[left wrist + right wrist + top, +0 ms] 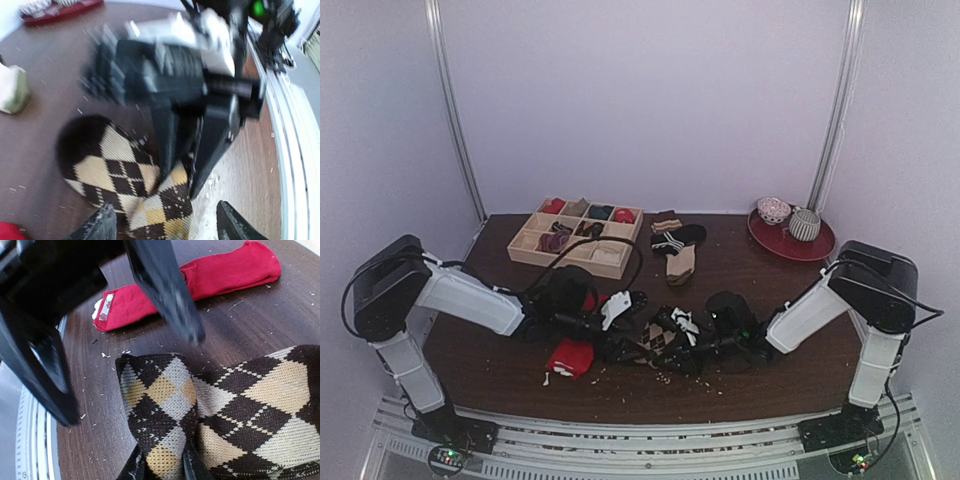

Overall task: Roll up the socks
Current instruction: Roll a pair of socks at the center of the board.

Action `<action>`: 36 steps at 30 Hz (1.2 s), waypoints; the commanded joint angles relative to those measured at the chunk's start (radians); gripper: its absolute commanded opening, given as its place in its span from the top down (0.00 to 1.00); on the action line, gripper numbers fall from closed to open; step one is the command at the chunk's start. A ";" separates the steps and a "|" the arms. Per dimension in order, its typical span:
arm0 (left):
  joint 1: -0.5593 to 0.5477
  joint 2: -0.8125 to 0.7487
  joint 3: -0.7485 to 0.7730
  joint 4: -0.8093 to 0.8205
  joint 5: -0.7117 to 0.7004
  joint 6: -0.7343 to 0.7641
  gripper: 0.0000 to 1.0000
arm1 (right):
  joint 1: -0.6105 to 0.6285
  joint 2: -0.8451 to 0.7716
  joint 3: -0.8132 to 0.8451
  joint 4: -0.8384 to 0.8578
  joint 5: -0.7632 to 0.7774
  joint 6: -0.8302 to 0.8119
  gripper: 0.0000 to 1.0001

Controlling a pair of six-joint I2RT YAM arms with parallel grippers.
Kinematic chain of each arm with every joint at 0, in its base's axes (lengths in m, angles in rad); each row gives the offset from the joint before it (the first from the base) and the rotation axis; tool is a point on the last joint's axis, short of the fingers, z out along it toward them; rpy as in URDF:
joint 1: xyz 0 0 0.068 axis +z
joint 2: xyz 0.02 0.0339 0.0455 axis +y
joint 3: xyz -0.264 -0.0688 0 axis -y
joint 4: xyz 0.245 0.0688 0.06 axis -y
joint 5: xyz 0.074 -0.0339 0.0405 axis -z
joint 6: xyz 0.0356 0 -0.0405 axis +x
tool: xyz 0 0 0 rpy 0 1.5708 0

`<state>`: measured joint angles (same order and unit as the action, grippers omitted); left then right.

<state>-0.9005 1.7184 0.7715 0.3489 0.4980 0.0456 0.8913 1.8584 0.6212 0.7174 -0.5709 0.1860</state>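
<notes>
The dark brown argyle sock [658, 340] lies at the table's near middle, its end folded over. My right gripper [162, 468] is shut on that folded end [160, 405], one finger on each side of the fabric. In the left wrist view my left gripper [165, 226] is open, its fingertips [100, 227] astride the same sock [115, 165] just short of the right gripper's fingers [170, 135]. The red sock [570, 357] lies flat to the left, apart from both grippers, and shows again in the right wrist view [210, 280].
A wooden divided box [526, 246] holding rolled socks stands at the back left. A black striped sock and a tan sock [677, 247] lie behind the work spot. A red plate [820, 247] with two bowls is at the back right. Pale crumbs litter the near table.
</notes>
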 commanded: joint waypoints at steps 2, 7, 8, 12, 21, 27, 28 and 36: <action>-0.002 0.065 0.009 0.027 0.077 0.054 0.34 | -0.006 0.109 -0.019 -0.447 -0.051 0.004 0.80; -0.003 0.066 -0.016 0.025 0.073 0.048 0.40 | -0.013 0.135 0.010 -0.489 -0.053 -0.014 0.80; -0.003 0.069 -0.020 0.034 0.075 0.045 0.41 | -0.015 0.139 0.015 -0.500 -0.053 -0.017 0.80; -0.003 0.101 -0.011 0.024 0.072 0.040 0.57 | -0.023 0.146 0.033 -0.521 -0.067 -0.024 0.80; -0.005 0.153 -0.042 0.015 0.057 0.021 0.58 | -0.035 0.163 0.055 -0.553 -0.070 -0.038 0.80; -0.006 0.176 -0.037 0.005 0.054 0.001 0.88 | -0.034 0.150 0.076 -0.553 -0.071 -0.038 0.73; -0.006 0.181 -0.032 -0.007 0.042 -0.006 0.95 | -0.035 0.137 0.074 -0.546 -0.071 -0.032 0.72; 0.008 0.282 0.085 -0.295 -0.027 -0.146 1.00 | -0.030 -0.245 -0.117 -0.230 0.067 0.039 0.47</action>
<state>-0.9005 1.9053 0.8417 0.3389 0.5468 -0.0048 0.8478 1.7714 0.6468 0.4946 -0.6514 0.1875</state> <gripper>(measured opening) 0.050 0.459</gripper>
